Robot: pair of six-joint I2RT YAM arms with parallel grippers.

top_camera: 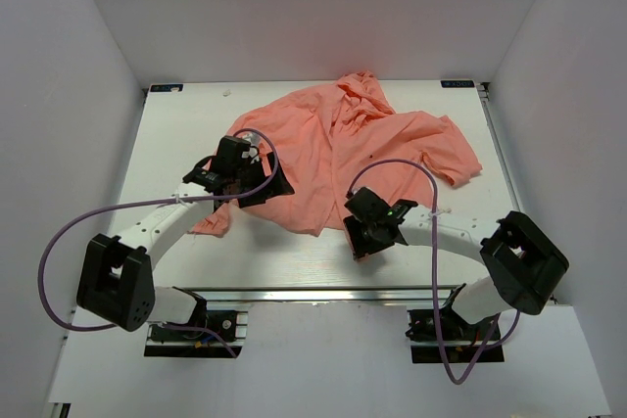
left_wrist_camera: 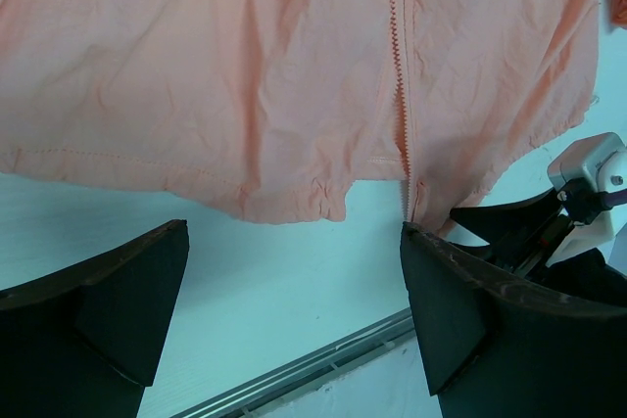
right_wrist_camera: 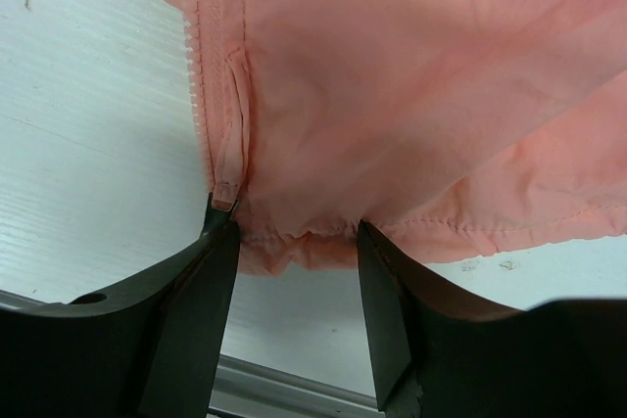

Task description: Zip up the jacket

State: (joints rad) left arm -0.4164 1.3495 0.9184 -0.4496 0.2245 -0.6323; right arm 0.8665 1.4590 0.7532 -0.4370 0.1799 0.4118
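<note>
The salmon-pink jacket lies crumpled on the middle of the white table. My left gripper is at its near-left edge. In the left wrist view it is open wide and empty, hovering just short of the hem, with the zipper line running up above the right finger. My right gripper is at the jacket's near hem. In the right wrist view it is open, its fingers straddling the hem edge. The zipper pull hangs just above the left fingertip, beside the zipper teeth.
The table's metal front rail runs along the near edge, close behind both grippers. White walls enclose the table on three sides. My right gripper's body shows at the right of the left wrist view.
</note>
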